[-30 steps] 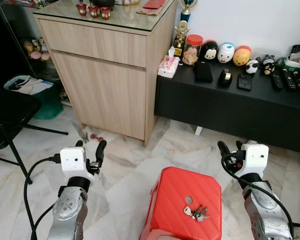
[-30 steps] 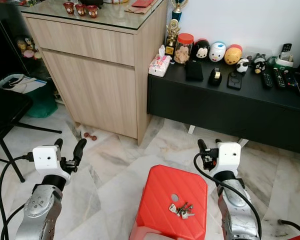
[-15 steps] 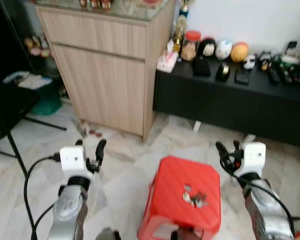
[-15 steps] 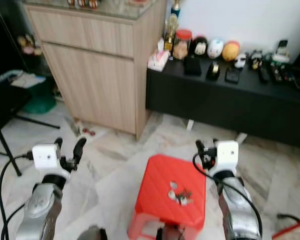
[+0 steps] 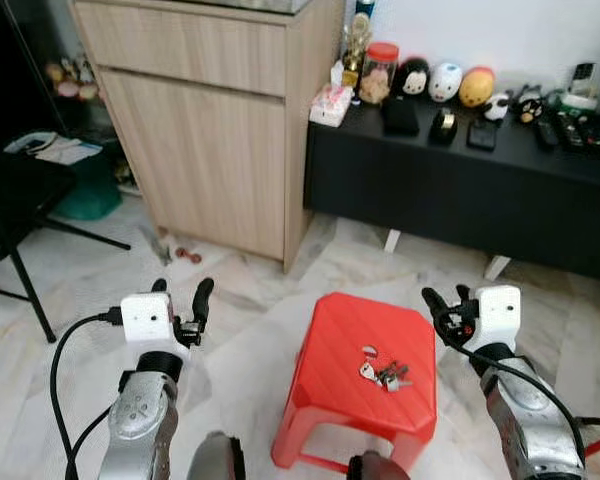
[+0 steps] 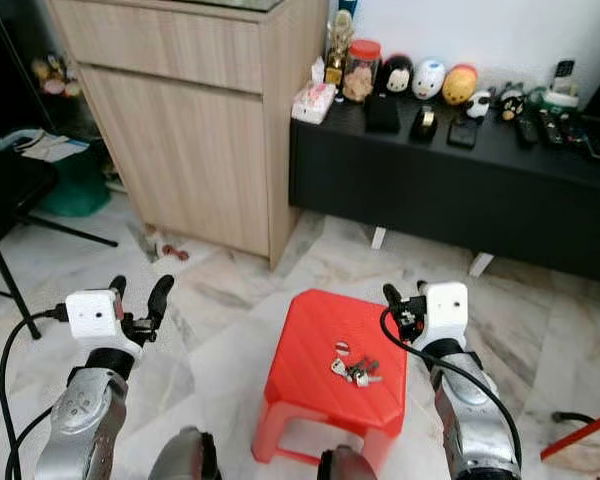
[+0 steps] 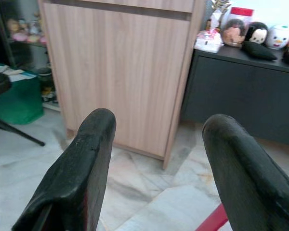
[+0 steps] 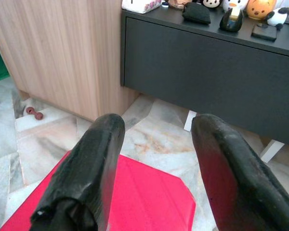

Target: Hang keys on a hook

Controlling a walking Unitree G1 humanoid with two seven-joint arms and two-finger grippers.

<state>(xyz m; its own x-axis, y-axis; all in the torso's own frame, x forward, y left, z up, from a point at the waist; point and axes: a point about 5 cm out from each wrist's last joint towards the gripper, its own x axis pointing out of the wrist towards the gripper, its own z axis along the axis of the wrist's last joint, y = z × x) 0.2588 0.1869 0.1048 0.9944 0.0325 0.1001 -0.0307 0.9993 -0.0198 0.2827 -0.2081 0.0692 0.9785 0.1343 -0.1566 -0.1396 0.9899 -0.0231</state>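
A bunch of keys [image 5: 382, 374] lies on top of a red plastic stool [image 5: 335, 350] on the marble floor. My right gripper [image 5: 446, 301] hovers open just right of the stool, level with its far edge, with nothing between its fingers [image 8: 91, 168]. To the left of the stool my left gripper [image 5: 181, 297] is held up, open and empty, well clear of the keys; its fingers [image 7: 77, 173] point at the wooden cabinet. No hook can be made out.
A tall wooden cabinet [image 5: 205, 130] stands ahead on the left. A low black sideboard [image 5: 460, 190] with jars, toys and remotes runs along the wall on the right. A black chair [image 5: 15, 215] and a green bin [image 5: 85, 195] stand at far left.
The camera has pulled back and tilted down, so the stool and keys sit fully in view and nearer the centre. Both grippers keep their raised, open pose.
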